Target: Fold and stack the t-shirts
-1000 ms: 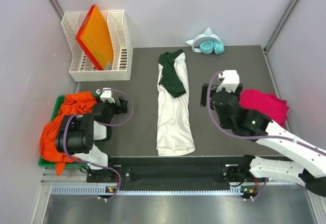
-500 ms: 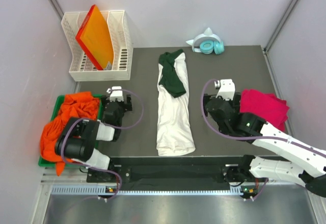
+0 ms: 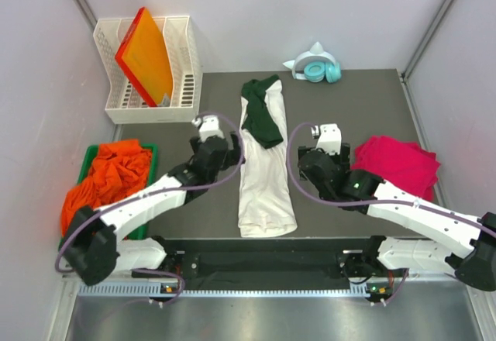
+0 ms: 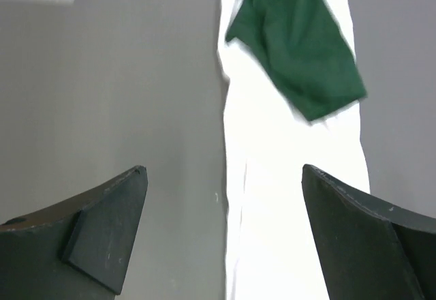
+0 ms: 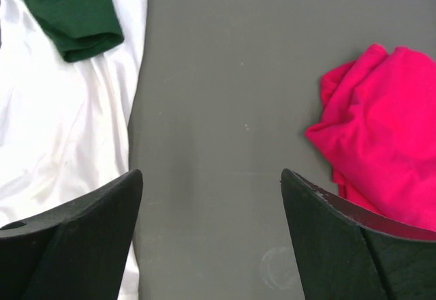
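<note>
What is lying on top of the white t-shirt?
Its own dark green sleeve lies folded on the far end of the white t-shirt. The part beneath it is hidden.

Bright, even light from overhead leaves only faint, soft shadows on the dark table [image 3: 364, 101], while the white t-shirt [image 4: 272, 198] blows out to nearly featureless glare in the left wrist view.

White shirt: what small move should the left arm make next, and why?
Probably lower the left gripper onto the left edge of the white shirt: its jaws are open, that edge lies right between them, and nothing is gripped yet.
</note>
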{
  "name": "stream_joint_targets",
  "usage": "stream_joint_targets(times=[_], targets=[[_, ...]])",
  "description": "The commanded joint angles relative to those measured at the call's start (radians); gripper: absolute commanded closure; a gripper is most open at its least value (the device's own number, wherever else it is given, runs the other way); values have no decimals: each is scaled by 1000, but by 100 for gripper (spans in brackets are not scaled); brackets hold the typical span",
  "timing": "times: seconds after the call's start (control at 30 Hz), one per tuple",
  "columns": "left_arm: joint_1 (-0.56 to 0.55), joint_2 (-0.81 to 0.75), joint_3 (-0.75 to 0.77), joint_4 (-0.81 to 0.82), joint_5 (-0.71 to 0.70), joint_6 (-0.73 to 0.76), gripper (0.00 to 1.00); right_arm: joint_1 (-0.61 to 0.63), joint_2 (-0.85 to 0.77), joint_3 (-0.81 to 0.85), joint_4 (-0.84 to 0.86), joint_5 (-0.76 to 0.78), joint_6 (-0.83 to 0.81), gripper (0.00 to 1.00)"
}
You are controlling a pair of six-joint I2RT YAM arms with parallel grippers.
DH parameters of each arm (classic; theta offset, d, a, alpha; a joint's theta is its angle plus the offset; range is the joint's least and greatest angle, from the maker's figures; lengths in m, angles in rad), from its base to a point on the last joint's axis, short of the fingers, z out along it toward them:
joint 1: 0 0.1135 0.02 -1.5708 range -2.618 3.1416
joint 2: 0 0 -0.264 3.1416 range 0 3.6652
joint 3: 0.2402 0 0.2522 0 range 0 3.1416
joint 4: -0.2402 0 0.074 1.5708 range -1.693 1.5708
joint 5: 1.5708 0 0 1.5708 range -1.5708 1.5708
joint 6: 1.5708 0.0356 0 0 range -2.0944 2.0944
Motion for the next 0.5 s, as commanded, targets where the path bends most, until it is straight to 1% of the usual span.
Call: stream_joint_targets(times=[0.0,0.03,0.07,0.1,0.13,0.17,0.2,0.23,0.27,0.3,0.37,0.4,0.47], targets=[[12,-121,-163,0,203,-315,1,-9,-37,-33,108,-80,-13,24],[-43,-106,-143,-60,189,-336,1,-11,-55,-60,143,-124,-25,31],[-70,-66,-94,-188,169,-339,1,-12,-61,-74,161,-152,-33,33],[-90,-46,-66,-249,154,-350,1,-20,-63,-87,174,-177,-39,35],[-130,-18,-45,-289,132,-389,1,-23,-57,-102,183,-219,-36,40],[-146,-12,-40,-356,123,-410,3,-26,-49,-107,184,-244,-30,43],[-172,-9,-46,-360,141,-419,5,-26,-26,-113,183,-264,-19,49],[-189,-13,-66,-361,141,-422,5,-26,-17,-119,184,-305,-16,59],[-207,-15,-68,-378,123,-442,2,-26,-8,-123,186,-324,-8,61],[-251,-16,-69,-425,64,-466,1,-25,3,-140,200,-344,-1,62],[-294,-24,-58,-497,-13,-552,1,-26,3,-160,218,-402,6,62],[-308,-30,-55,-539,-33,-590,1,-26,-11,-188,247,-421,15,60],[-308,-56,-72,-532,-17,-601,1,-26,-26,-217,272,-456,19,60]])
